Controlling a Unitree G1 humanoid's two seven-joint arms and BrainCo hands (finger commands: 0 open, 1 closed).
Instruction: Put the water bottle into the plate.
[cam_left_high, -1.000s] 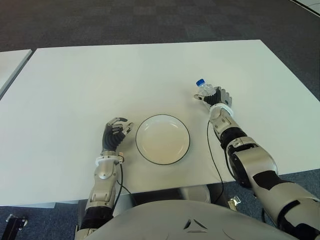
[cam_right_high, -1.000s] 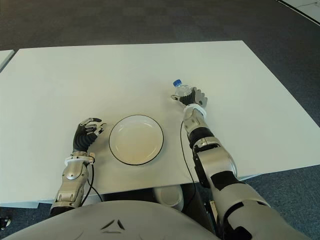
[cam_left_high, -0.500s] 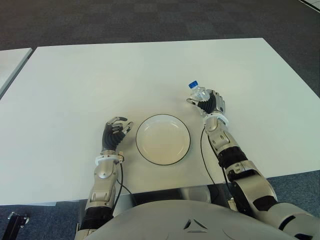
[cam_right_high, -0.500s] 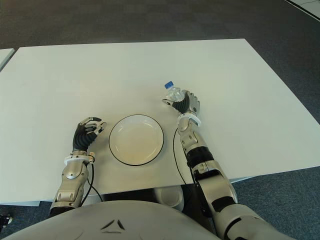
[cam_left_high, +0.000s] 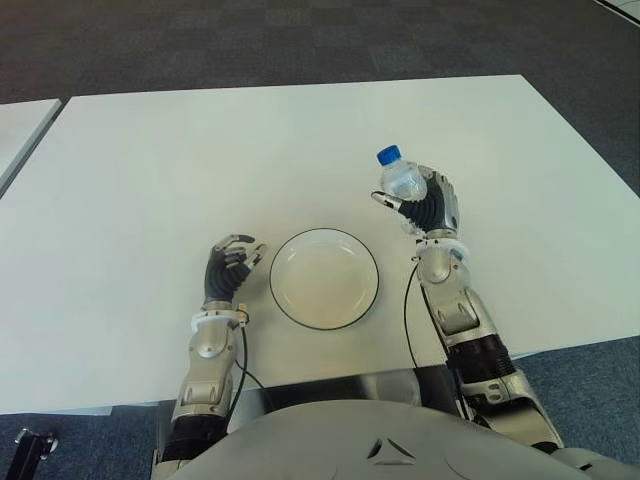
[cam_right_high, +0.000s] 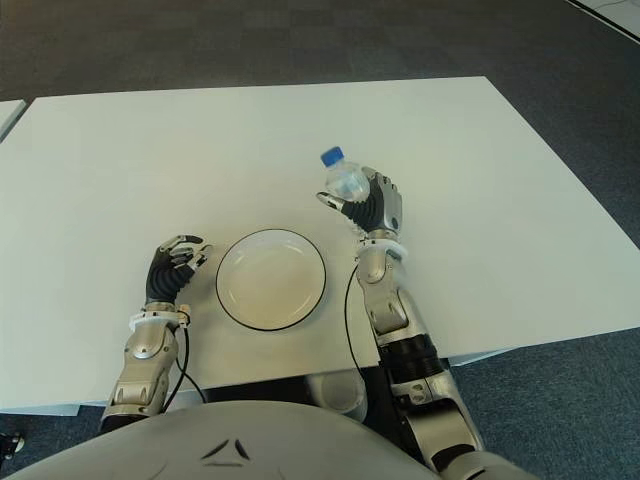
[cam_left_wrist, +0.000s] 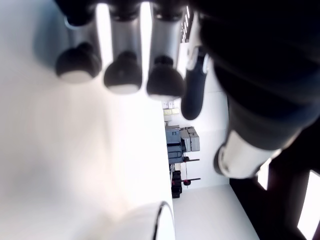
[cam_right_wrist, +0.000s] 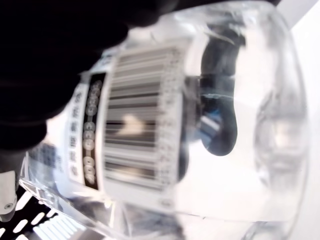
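Observation:
A clear water bottle (cam_left_high: 401, 180) with a blue cap is held upright above the white table (cam_left_high: 150, 180), just right of the plate. My right hand (cam_left_high: 428, 203) is shut on the bottle; its wrist view shows the bottle (cam_right_wrist: 170, 125) with a barcode label filling the picture, fingers wrapped round it. The white plate (cam_left_high: 324, 279) with a dark rim lies near the table's front edge and holds nothing. My left hand (cam_left_high: 228, 268) shows just left of the plate, fingers curled and holding nothing.
The table's front edge (cam_left_high: 330, 375) runs close below the plate. A second white table (cam_left_high: 20, 125) shows at the far left. Dark carpet (cam_left_high: 300, 40) lies beyond the table. A cable (cam_left_high: 410, 320) hangs along my right forearm.
My right hand has lifted the bottle off the table and carried it left, toward the plate. The left hand has not moved.

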